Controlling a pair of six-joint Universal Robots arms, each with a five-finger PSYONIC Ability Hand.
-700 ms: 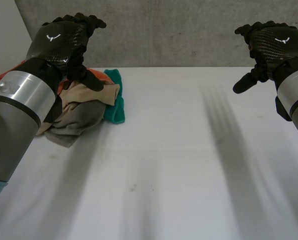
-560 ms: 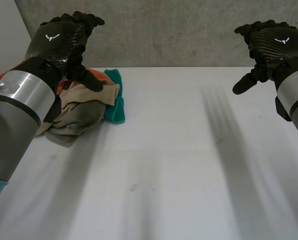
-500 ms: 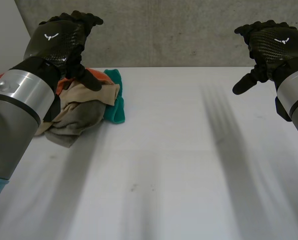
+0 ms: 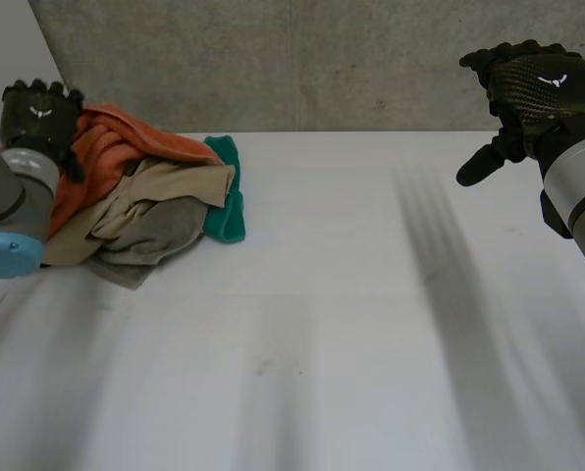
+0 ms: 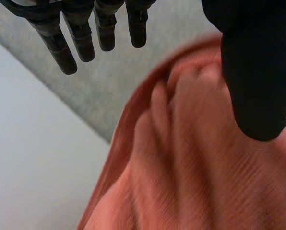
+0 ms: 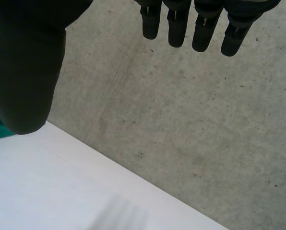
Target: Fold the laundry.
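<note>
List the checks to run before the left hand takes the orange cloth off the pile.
1. Left hand free: ok, fingers straight, thumb apart, nothing held.
2. Left hand at the orange cloth: ok, cloth lies under its thumb; contact cannot tell.
3. Orange cloth free to lift: cannot tell, beige cloth is bunched against it.
4. Right hand out of the way: ok, open, raised far from the pile.
5. Room to spread: ok, table is bare beside the pile.
</note>
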